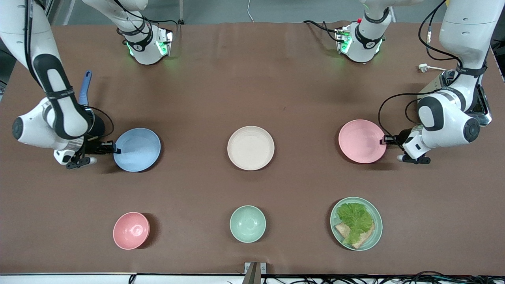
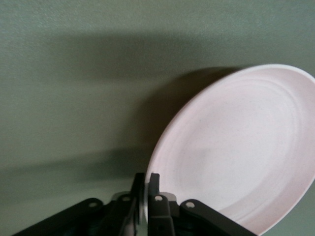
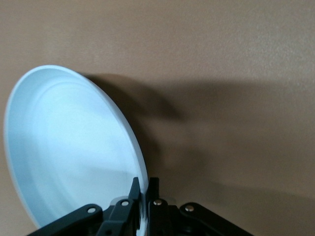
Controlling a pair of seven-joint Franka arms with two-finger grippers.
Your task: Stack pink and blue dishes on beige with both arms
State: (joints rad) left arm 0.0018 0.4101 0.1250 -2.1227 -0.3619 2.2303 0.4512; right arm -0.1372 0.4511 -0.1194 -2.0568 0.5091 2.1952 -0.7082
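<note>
Nearest my camera I see a pink bowl point(image 1: 131, 230), a mint bowl point(image 1: 247, 223) and a green plate of lettuce point(image 1: 356, 223). Farther up, the beige plate point(image 1: 250, 148) sits mid-table between 2 others. My right gripper point(image 1: 113, 149) is pinched tight on the blue plate's point(image 1: 137, 149) rim; my left gripper point(image 1: 384, 141) likewise clamps the pink plate's point(image 1: 361, 141) rim.

A robotics lab is showing here: four white arms point(image 1: 51, 106) are standing at a bench point(image 1: 252, 79) covered in plain brown sheeting, cables point(image 1: 434, 276) are trailing along its edge nearest the front camera, and tableware is sitting in tidy rows.
</note>
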